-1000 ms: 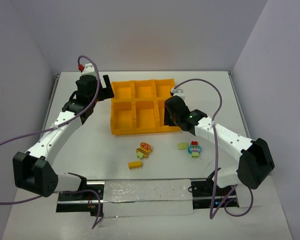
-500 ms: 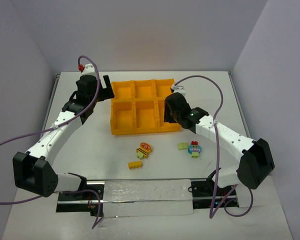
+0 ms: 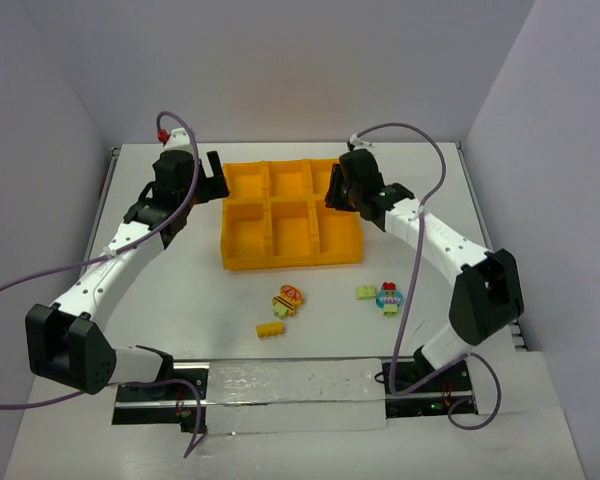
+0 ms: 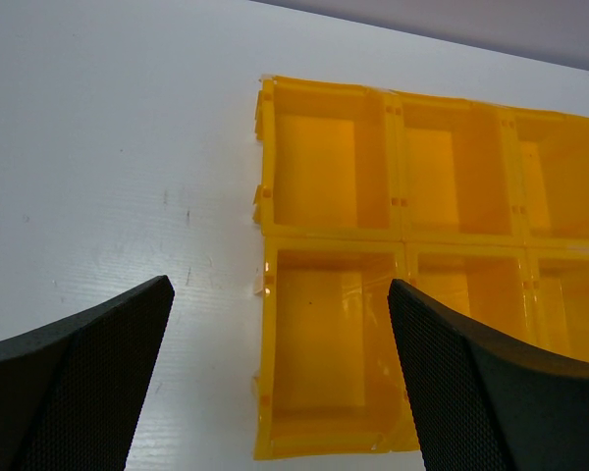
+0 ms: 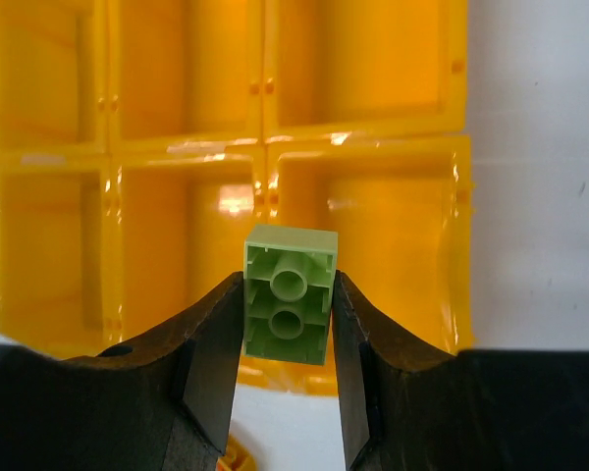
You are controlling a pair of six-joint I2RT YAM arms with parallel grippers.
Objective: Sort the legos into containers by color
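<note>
A lime green lego (image 5: 290, 294) hangs underside up between the fingers of my right gripper (image 5: 288, 306), which is shut on it above the containers, the six wells of the orange-yellow tray (image 5: 265, 147). From above, the right gripper (image 3: 336, 190) hovers over the tray's (image 3: 268, 198) back right well. My left gripper (image 3: 217, 180) stands open just left of the tray's back left corner, nothing between its fingers (image 4: 88, 373). The left-hand wells (image 4: 260, 245) look bare. On the table lie a yellow-red cluster (image 3: 288, 299), a yellow brick (image 3: 271, 329), a lime brick (image 3: 366, 292) and a red-teal cluster (image 3: 388, 297).
The loose legos lie between the tray's front wall and the arm bases. Grey walls close in the white table (image 3: 180, 290) at the back and on both sides. A purple cable (image 3: 420, 175) loops over the right arm.
My right gripper, still shut on the green lego, has moved from the tray's front right well toward the back right one. The left arm has not moved.
</note>
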